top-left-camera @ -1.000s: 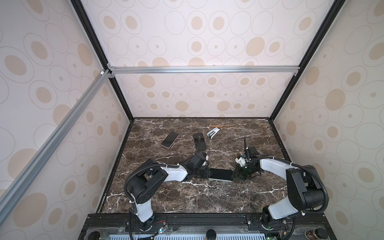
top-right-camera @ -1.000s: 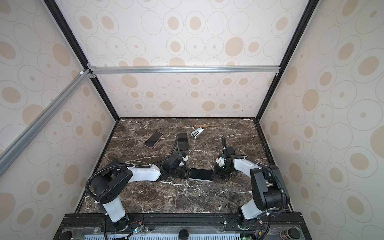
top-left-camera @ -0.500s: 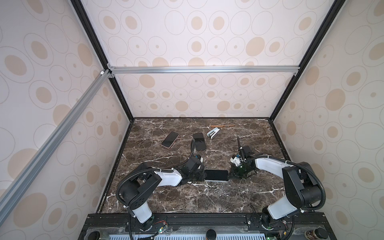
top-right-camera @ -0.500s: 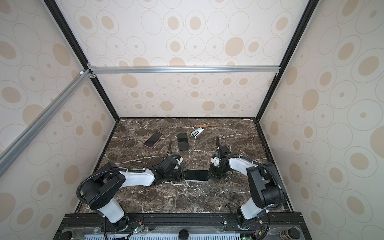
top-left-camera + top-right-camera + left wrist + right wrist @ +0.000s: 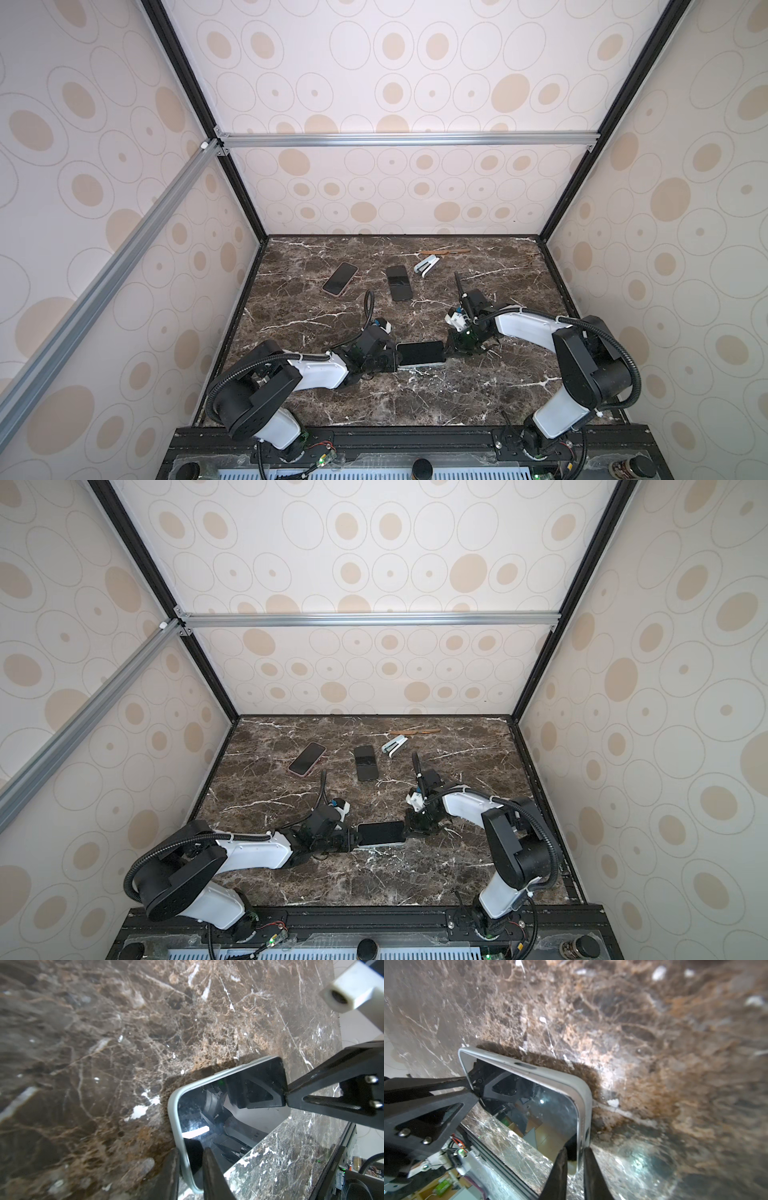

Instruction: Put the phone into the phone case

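The phone (image 5: 420, 353) (image 5: 381, 833) has a dark glossy screen framed by the pale grey rim of the phone case (image 5: 173, 1118) (image 5: 583, 1093). It lies lengthways, low over the front middle of the marble table (image 5: 374, 399). I cannot tell whether it touches the table. My left gripper (image 5: 395, 358) (image 5: 353, 838) (image 5: 192, 1151) is shut on its left short end. My right gripper (image 5: 448, 353) (image 5: 407, 832) (image 5: 575, 1150) is shut on its right short end. Each wrist view shows the opposite gripper at the phone's far end.
At the back of the table lie a phone in a pink case (image 5: 340, 278), a black phone-shaped slab (image 5: 399, 282), a small white stapler-like thing (image 5: 427, 265) and a thin wooden stick (image 5: 444, 251). Patterned walls close three sides.
Both grippers have carried the phone to the left and slightly toward the front edge. The left arm has drawn back and the right arm has reached further in. Both grips have held.
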Controlling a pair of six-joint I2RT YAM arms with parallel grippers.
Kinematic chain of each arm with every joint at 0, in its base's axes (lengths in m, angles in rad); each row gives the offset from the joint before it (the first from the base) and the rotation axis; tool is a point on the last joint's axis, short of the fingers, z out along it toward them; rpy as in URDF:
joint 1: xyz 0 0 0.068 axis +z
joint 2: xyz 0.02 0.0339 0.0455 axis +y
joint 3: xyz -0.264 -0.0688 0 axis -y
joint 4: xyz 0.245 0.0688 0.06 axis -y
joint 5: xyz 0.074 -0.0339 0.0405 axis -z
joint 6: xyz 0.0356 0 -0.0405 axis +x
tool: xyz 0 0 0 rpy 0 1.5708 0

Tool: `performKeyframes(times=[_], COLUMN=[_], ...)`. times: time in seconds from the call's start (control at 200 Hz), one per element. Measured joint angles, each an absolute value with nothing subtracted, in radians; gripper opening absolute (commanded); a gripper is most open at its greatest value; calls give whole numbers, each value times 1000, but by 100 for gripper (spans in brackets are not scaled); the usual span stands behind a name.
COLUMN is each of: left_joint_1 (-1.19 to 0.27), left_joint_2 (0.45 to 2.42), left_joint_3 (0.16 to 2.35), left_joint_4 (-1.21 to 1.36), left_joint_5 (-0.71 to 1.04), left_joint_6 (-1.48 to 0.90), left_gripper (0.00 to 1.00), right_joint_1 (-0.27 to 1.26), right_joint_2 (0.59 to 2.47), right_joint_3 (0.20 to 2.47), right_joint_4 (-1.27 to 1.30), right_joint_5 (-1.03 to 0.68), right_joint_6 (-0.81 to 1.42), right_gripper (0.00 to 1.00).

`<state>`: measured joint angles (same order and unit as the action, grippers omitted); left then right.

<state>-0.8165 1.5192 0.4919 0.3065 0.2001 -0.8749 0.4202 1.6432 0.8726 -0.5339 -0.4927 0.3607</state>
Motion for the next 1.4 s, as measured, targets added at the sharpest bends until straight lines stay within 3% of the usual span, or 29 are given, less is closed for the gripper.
performKeyframes(times=[0.39,0.88,1.4], left_joint_1=[-817,-817,-814], left_joint_2=[1520,1527,1541], left_joint_3=[492,492,493], left_joint_4=[307,315,334], left_joint_5=[190,204,196], left_joint_6=[-876,-875,-876], left_gripper=[22,22,21], right_joint_1=[427,456,532], right_joint_2=[1627,1633,1637], right_joint_3=[879,869,869], right_joint_4=[-581,-556,-552], right_joint_5=[-456,-458,-345], right_joint_6=[337,352,422], right_gripper=[12,12,12])
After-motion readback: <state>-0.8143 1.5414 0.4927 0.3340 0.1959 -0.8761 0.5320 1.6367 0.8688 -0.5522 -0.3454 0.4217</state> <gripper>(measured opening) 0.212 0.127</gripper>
